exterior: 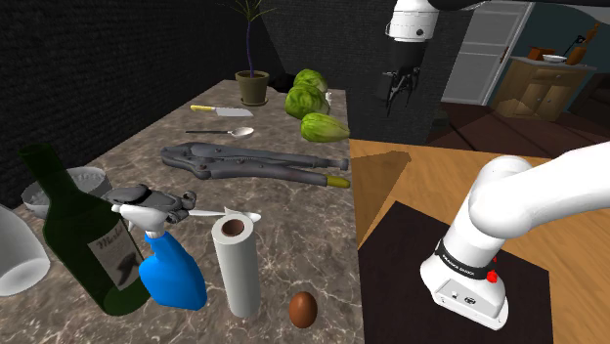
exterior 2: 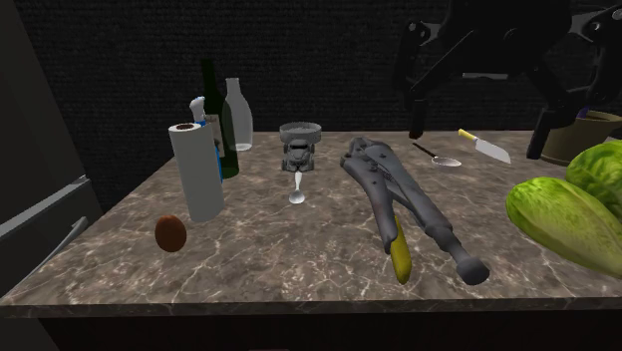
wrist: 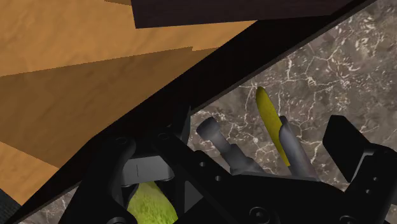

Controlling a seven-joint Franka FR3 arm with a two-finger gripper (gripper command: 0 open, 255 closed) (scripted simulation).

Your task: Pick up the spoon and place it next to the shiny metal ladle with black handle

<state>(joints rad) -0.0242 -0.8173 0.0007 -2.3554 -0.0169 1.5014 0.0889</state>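
Note:
The pale spoon (exterior: 231,214) (exterior 2: 296,189) lies on the marble counter (exterior: 293,254), its handle end against a grey gadget (exterior: 147,203). Farther back on the counter lies the shiny ladle (exterior: 227,131) (exterior 2: 440,157), with a thin dark handle, near a yellow-handled knife (exterior: 223,110). My gripper (exterior: 396,90) (wrist: 232,153) hangs high above the counter's edge, beside the cabbages (exterior: 311,98), far from both. Its fingers (wrist: 347,145) stand apart with nothing held. Below it the wrist view shows the handles of the large grey pliers (wrist: 222,143) and a yellow piece (wrist: 270,121).
The long grey pliers (exterior: 249,161) lie between spoon and ladle. Near the spoon stand a paper towel roll (exterior: 237,266), a blue spray bottle (exterior: 171,269), a green bottle (exterior: 83,244) and a brown egg-shaped thing (exterior: 303,310). A potted plant (exterior: 252,86) stands at the back.

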